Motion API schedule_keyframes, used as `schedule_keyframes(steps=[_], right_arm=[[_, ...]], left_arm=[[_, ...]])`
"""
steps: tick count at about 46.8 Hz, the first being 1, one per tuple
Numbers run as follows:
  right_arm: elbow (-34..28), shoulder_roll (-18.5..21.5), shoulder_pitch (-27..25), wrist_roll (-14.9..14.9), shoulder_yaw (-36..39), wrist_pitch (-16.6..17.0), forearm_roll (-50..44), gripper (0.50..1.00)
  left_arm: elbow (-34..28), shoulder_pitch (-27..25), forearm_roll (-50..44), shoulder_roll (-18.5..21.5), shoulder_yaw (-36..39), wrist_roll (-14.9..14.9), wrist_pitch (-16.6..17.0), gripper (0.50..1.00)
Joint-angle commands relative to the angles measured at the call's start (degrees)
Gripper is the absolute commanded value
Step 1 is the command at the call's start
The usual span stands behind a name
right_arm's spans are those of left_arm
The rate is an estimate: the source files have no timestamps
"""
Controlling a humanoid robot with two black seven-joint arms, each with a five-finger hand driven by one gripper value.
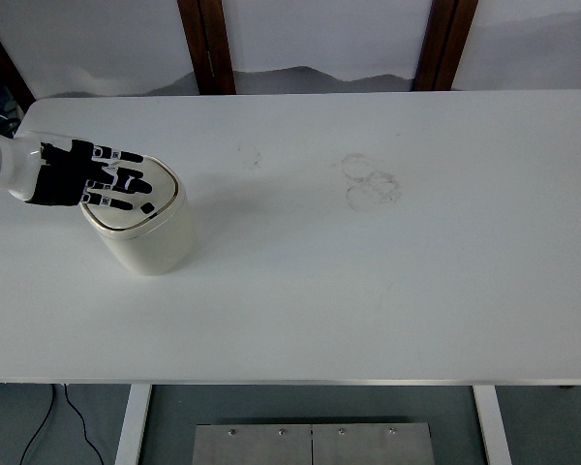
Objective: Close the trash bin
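1. Table (368,310): white top; near edge runs along the bottom of the view, bare surface across the whole near strip.
2. Trash bin (150,237): cream-white, rounded, standing upright on the left part of the table, roughly mid-depth. Lid (150,203) lies flat inside the rim; bin reads as closed.
3. Left hand (92,176): black, five fingers, coming in from the left edge on a white forearm. Fingers (126,184) stretched out flat and slightly spread, lying over the left half of the lid. Nothing gripped. Whether the fingertips press on the lid or sit just above it: cannot tell from this view.
4. Ring marks (371,179): faint grey overlapping circles on the tabletop, right of centre and farther back, well apart from the bin.
5. Far side: two dark wooden posts (206,44) behind the table's back edge, against a pale wall.
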Motion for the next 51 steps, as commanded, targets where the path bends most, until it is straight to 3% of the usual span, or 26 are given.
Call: schedule_keyframes(steps=[1, 51], right_arm=[[0.0, 0.0, 0.0, 0.0, 0.0, 0.0, 0.0, 0.995], [0.0, 0.0, 0.0, 0.0, 0.0, 0.0, 0.0, 0.995]], left_arm=[[0.05, -0.1, 0.0, 0.01, -0.09, -0.01, -0.03, 1.0], [3.65, -0.45, -0.09, -2.1, -0.18, -0.36, -0.03, 1.0]])
